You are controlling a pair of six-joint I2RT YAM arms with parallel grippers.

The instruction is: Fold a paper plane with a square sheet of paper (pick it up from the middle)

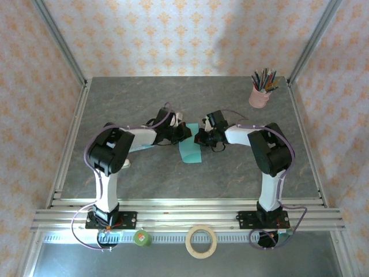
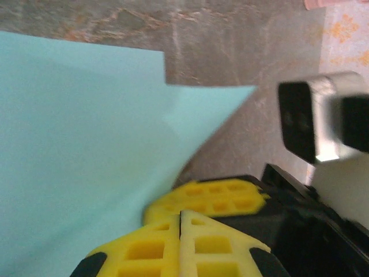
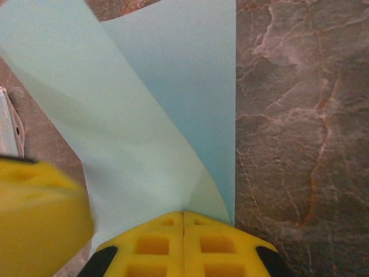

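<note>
- Square sheet of paper (image 1: 190,152), light turquoise: sitting at the centre of the grey marbled worktop (image 1: 230,173), between the two gripper heads, its far end lifting up toward them and its near end trailing toward the arm bases
- Same sheet in the right wrist view (image 3: 173,86): curling, one layer bending over another and narrowing down into the jaws
- Right gripper (image 3: 183,214): its yellow jaws are pressing together on the paper's narrow end; in the top view it (image 1: 200,138) is meeting the sheet from the right
- Left gripper (image 2: 180,214): its jaws are closing flush against each other, with the sheet (image 2: 75,144) running down to the left finger; I cannot tell whether any paper is caught between them
- Left gripper in the top view (image 1: 185,132): sitting just beside the right one, over the sheet's far end
- Pink cup of pencils (image 1: 259,95): standing at the far right corner, well apart
- Tape roll (image 1: 201,241) and small green object (image 1: 141,238): lying in front of the arm bases
</note>
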